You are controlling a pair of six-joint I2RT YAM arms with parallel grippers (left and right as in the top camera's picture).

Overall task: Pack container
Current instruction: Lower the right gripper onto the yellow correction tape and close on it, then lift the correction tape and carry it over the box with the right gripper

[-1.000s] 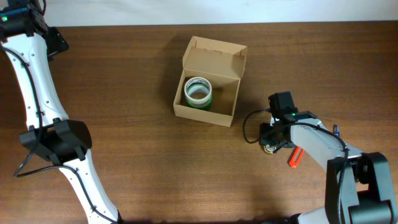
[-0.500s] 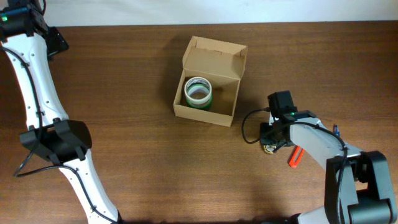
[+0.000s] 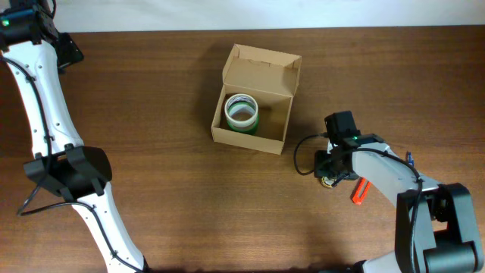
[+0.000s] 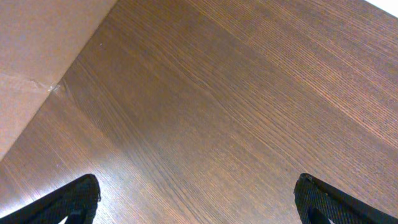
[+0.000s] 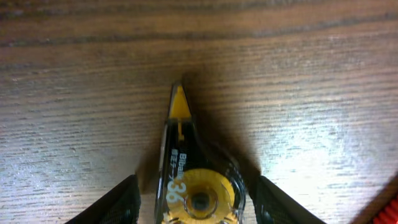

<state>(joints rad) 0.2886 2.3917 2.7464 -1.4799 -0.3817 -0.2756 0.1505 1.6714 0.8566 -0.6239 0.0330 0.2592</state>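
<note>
The container is a tan cardboard box at the table's middle, its hinged lid standing open at the back. A green tape roll lies inside it on the left. My right gripper is down on the table to the right of the box. In the right wrist view it is open, its fingers on either side of a yellow and black tape dispenser with a small gap on each side. My left gripper is open and empty over bare wood at the far left corner.
A red-orange object lies just right of the right gripper and shows at the corner of the right wrist view. The left arm runs along the table's left side. A tan surface borders the table by the left gripper.
My right gripper has shifted very slightly left around the dispenser. The box, the tape roll and the left arm have not moved.
</note>
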